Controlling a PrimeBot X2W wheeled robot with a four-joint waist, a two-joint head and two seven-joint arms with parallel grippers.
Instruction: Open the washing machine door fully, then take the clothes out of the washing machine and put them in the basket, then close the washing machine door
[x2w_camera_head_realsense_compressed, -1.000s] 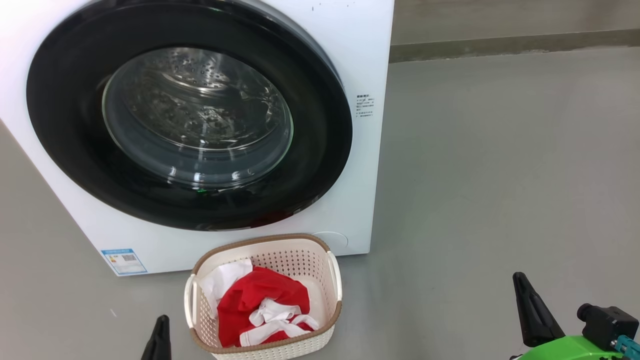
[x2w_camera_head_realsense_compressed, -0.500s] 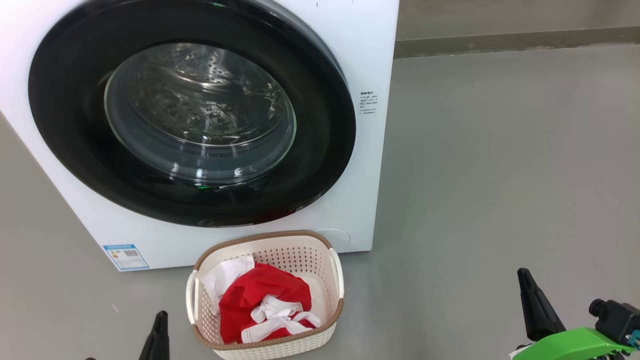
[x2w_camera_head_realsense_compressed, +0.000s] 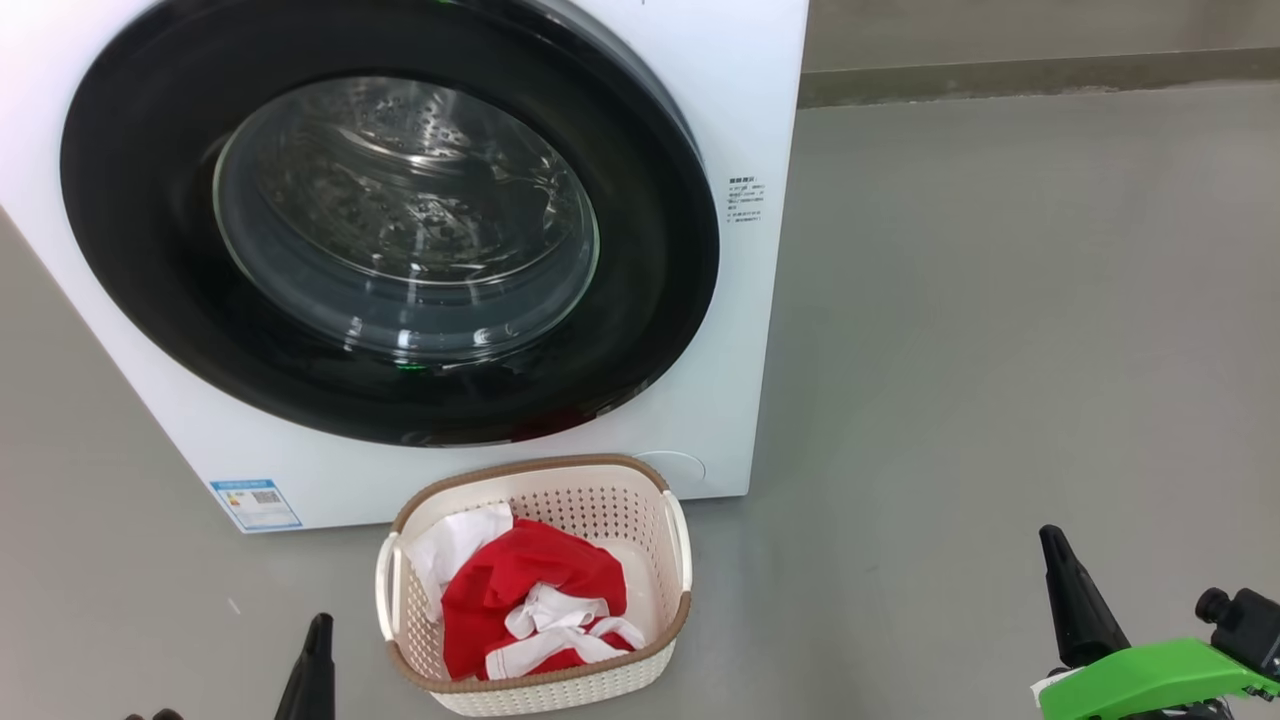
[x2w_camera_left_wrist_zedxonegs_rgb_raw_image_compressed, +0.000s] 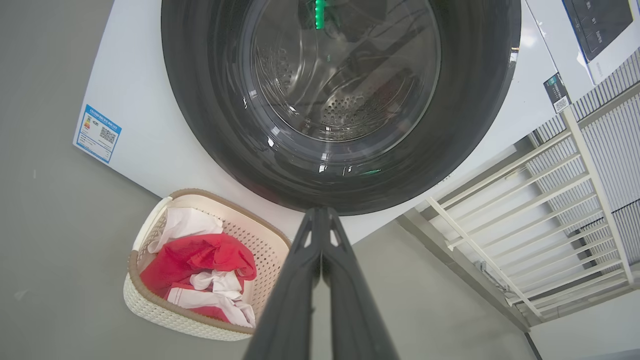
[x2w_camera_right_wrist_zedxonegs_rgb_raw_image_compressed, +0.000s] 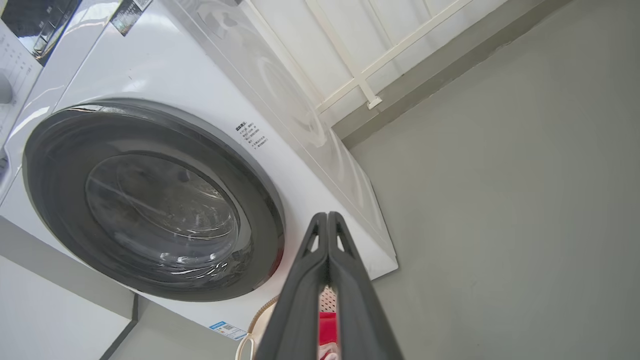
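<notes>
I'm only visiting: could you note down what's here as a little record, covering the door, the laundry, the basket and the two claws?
washing machine door: closed against the washing machine
drum: no laundry visible through the door
clothes: red and white pieces, piled in the basket
basket position: on the floor, just in front of the machine
left gripper: shut, holding nothing
right gripper: shut, holding nothing
task stage: looks finished
</notes>
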